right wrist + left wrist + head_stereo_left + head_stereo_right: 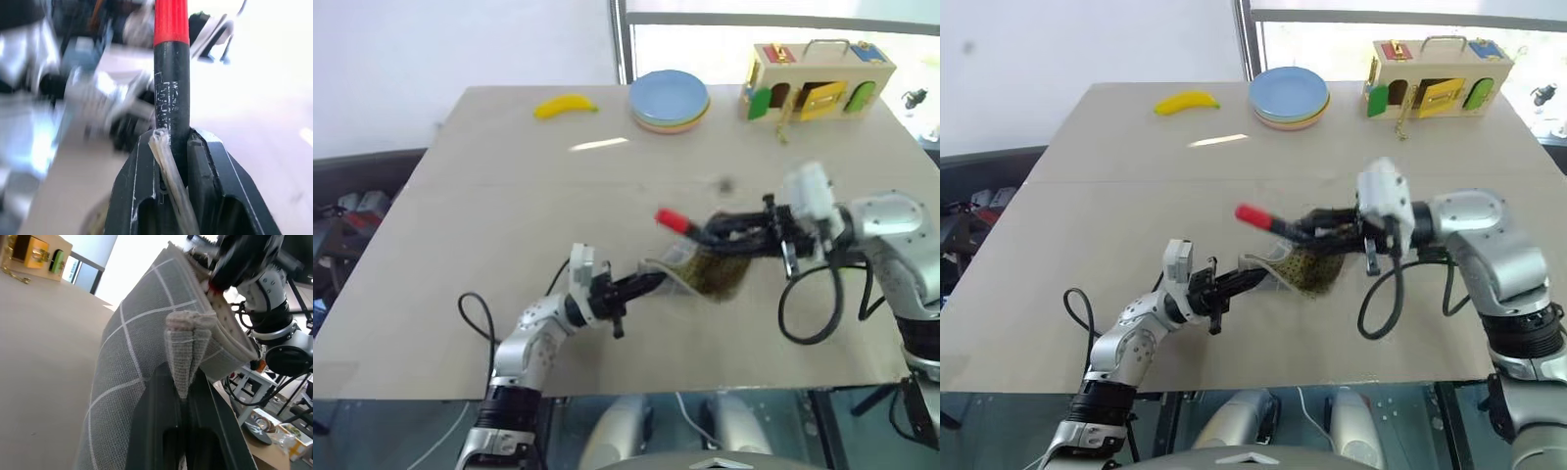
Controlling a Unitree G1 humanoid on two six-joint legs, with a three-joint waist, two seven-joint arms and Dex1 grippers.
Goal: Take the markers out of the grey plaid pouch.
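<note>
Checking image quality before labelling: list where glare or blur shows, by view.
Left eye view: a bright streak of window glare on the tan wooden table. Right wrist view: the black red-capped marker is sharp, the background smeared. Left wrist view: the grey plaid fabric pouch is sharp, the window blown out.

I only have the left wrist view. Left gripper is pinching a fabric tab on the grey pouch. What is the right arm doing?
Observer: The right gripper is shut on the black marker with the red cap, above the grey plaid pouch.
Operator: Pouch on the table?
Observer: It hangs from the left gripper, over the table.
Operator: Anything near it?
Observer: Only the right gripper with the marker. The banana, plates and wooden box sit along the far edge.
</note>
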